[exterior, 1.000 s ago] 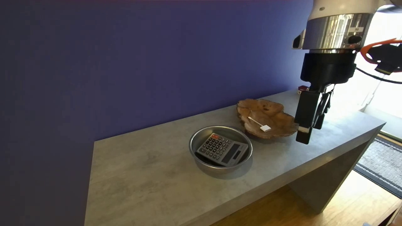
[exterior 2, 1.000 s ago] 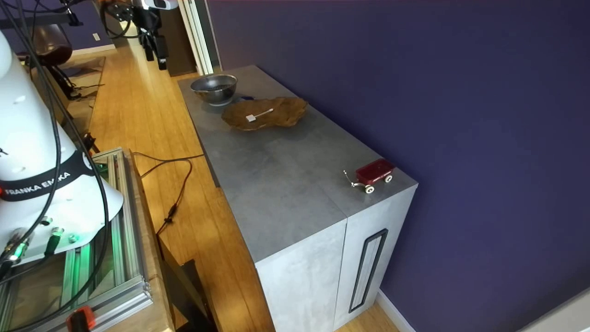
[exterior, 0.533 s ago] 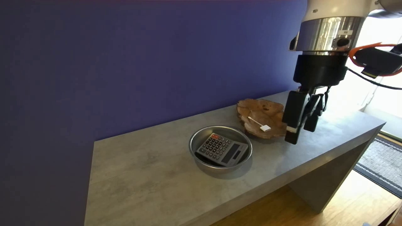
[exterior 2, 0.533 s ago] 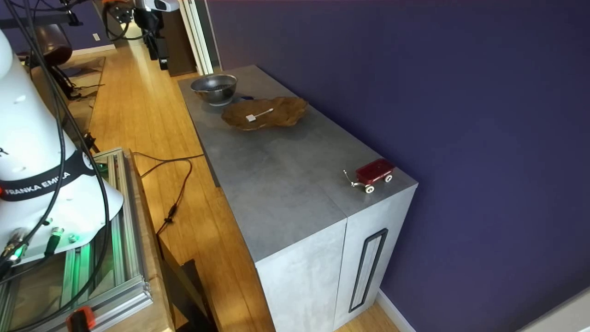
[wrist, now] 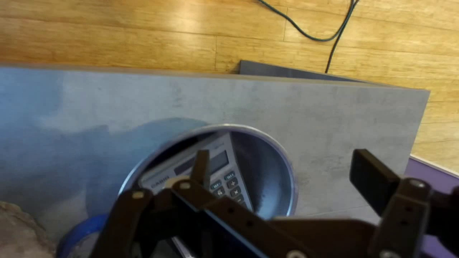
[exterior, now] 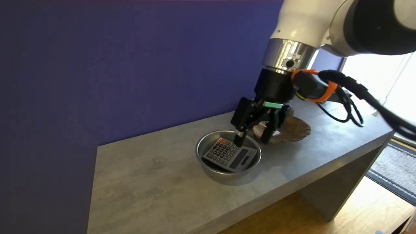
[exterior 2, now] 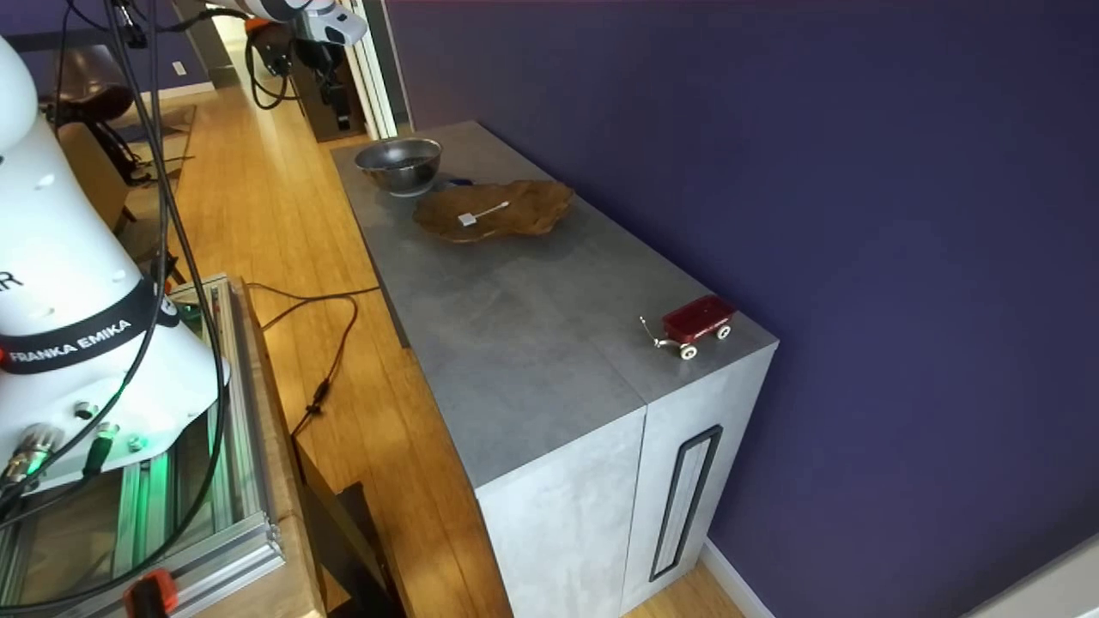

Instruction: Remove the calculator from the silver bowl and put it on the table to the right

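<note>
Since half a second ago the arm (exterior: 300, 22) has swung across, bringing its end effector (exterior: 253, 139) toward the calculator (exterior: 224, 152), which has stayed where it was. It lies face up inside the silver bowl (exterior: 224, 176), dark keys and a couple of reddish ones plain in an exterior view; the wrist view gives its display and some keys, the rest covered by the end effector. The bowl stands upright on the grey surface (exterior: 146, 175).

Above it, apart from the bowl, hangs the end effector, its fingers spread wide. In the wrist view one finger (wrist: 200, 163) overlaps the calculator, while its mate sits out past the rim, over the surface. The arm reaches in from the upper right in an exterior view, wrist slanting down and leftward, fingertips pointing downward; a dark cable (exterior: 351, 85) trails from the wrist to the right.

Just beside the bowl rests a brown wooden dish (exterior 2: 541, 210) carrying a white adapter (exterior 2: 467, 220). Well apart, a red toy wagon (exterior 2: 695, 319) stands near the purple wall (exterior 2: 901, 215).
</note>
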`<state>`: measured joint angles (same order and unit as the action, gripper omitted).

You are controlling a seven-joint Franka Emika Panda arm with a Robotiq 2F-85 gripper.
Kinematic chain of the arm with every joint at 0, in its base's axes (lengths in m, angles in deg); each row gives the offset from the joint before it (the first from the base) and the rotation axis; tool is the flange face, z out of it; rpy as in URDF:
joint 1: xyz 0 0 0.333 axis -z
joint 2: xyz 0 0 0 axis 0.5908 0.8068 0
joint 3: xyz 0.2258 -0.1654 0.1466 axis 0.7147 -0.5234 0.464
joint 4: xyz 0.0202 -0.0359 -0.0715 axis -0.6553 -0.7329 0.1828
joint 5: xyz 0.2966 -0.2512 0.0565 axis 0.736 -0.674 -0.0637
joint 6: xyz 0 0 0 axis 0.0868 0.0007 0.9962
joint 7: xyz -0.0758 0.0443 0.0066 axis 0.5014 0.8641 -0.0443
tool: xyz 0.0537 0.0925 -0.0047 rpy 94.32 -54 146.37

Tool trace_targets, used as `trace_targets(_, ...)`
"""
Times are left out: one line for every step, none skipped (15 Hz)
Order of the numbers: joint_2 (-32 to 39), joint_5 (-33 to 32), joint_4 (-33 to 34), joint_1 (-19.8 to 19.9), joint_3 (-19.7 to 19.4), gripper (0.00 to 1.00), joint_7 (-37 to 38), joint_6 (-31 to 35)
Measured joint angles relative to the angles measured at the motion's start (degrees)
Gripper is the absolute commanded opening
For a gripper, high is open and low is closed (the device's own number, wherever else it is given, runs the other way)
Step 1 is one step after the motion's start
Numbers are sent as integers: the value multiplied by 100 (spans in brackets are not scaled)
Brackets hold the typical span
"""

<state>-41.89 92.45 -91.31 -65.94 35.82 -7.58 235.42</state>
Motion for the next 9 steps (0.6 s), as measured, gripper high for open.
trace_targets(191, -167, 210, -111, -182, 100, 0, 34)
trace_targets(347, -329, 395, -221, -376, 100, 12, 37)
trace_targets(472, -435, 552, -310, -543, 100, 18, 37)
trace_targets(559, -473, 657, -353, -629, 100, 18, 37)
trace_targets(608, -484, 714, -371, -660, 100, 18, 37)
trace_targets(620, -487, 733, -384, -669, 100, 18, 37)
trace_targets(624, -483, 733, -388, -676, 100, -9, 59)
trace_targets(646, -436, 732, -362, -667, 100, -131, 96)
trace_targets(687, -350, 735, -288, -624, 100, -394, 120)
